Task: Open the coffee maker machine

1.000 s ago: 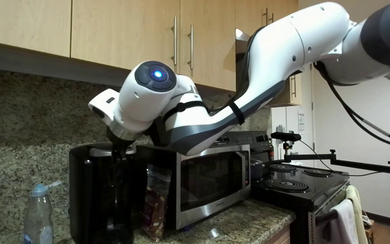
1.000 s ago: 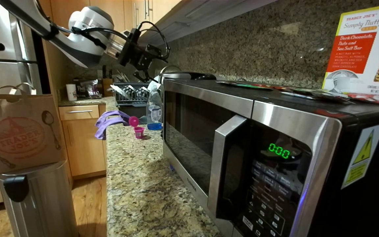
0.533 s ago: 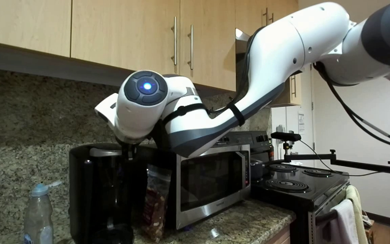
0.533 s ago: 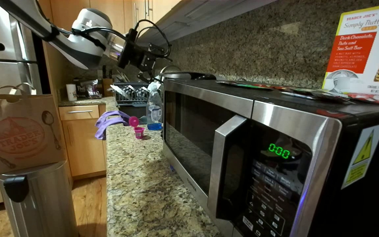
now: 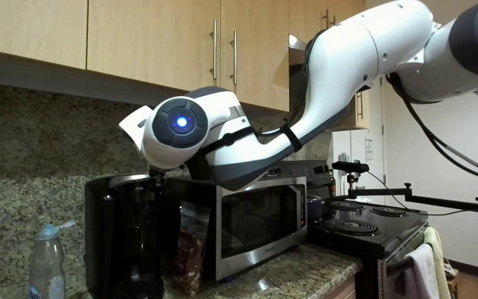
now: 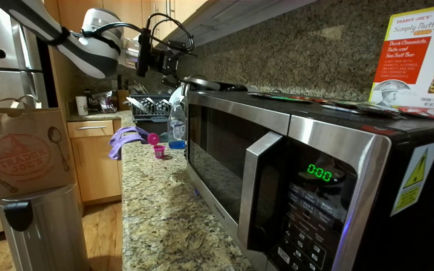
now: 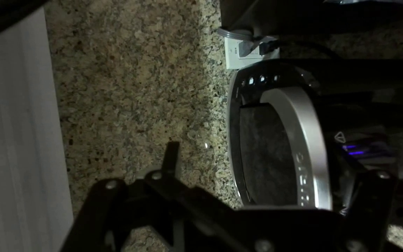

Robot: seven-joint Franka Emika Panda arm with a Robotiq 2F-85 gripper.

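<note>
Coffee maker machine [image 5: 110,236]: tall, boxy, glossy black, standing upright before the speckled granite backsplash [image 5: 10,216].
Curved silver handle [image 7: 308,136]: spans the front of the machine's dark, rounded lid [image 7: 268,154]. In an exterior view the handle [image 5: 129,180] slopes up toward one end, so the lid may be slightly raised; it is not swung wide.
Black two-fingered gripper [image 7: 254,148]: fingers [image 7: 171,157] spread well apart, nothing clamped between them. In the wrist view one finger shows beyond the lid's top edge, the other just below the handle's front edge; too dark to tell whether the lower one touches.
Step in hand: judged as levering the lid up by its handle, near the start.
Lifting well: tuck the lower finger under the silver edge, then push up and back toward the backsplash in an arc, as the hinge is probably at the rear. Go slowly, so the finger does not slip off smooth metal or rock the machine.
Pale wood cabinets [image 5: 152,41]: overhead; the white arm [image 5: 338,74] needs room beneath them.
Wide stainless-steel microwave with a dark window [image 5: 259,228]: beside the machine, a clear bag of reddish-brown snack mix [image 5: 190,257] between.
Clear plastic bottle with a pale blue cap [image 5: 47,265]: near the machine's opposite side.
</note>
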